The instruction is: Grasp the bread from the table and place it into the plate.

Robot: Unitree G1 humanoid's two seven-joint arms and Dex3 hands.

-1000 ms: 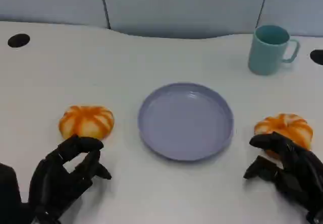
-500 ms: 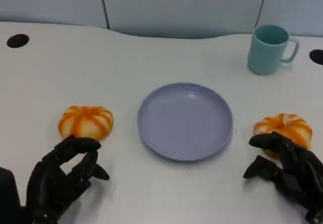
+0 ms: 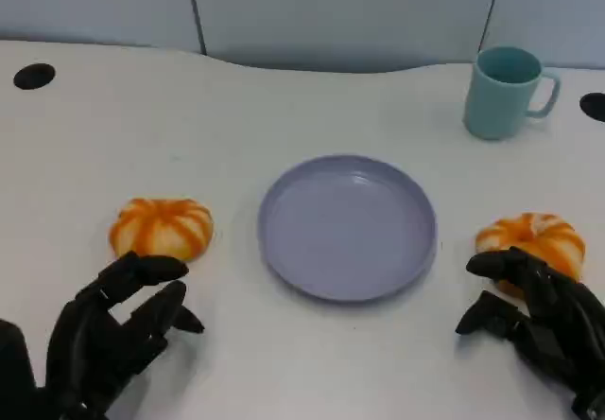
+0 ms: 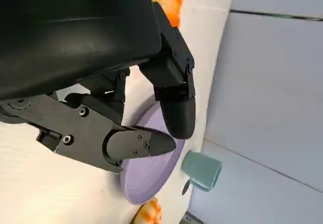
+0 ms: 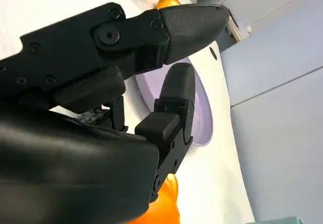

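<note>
Left robot hand (image 3: 113, 330) slightly open, empty, near left bread (image 3: 162, 228), right robot hand (image 3: 534, 321) spread, empty, beside right bread (image 3: 532, 237), purple plate (image 3: 348, 227) between, teal mug (image 3: 504, 92) behind, white counter (image 3: 284, 108)

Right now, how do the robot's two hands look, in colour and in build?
Both hands, the left hand and the right hand, are matt black with jointed, blocky fingers whose tips are smooth and rounded. The wrist views show round screws at the joints and a glossy rounded black shell behind the fingers.
</note>
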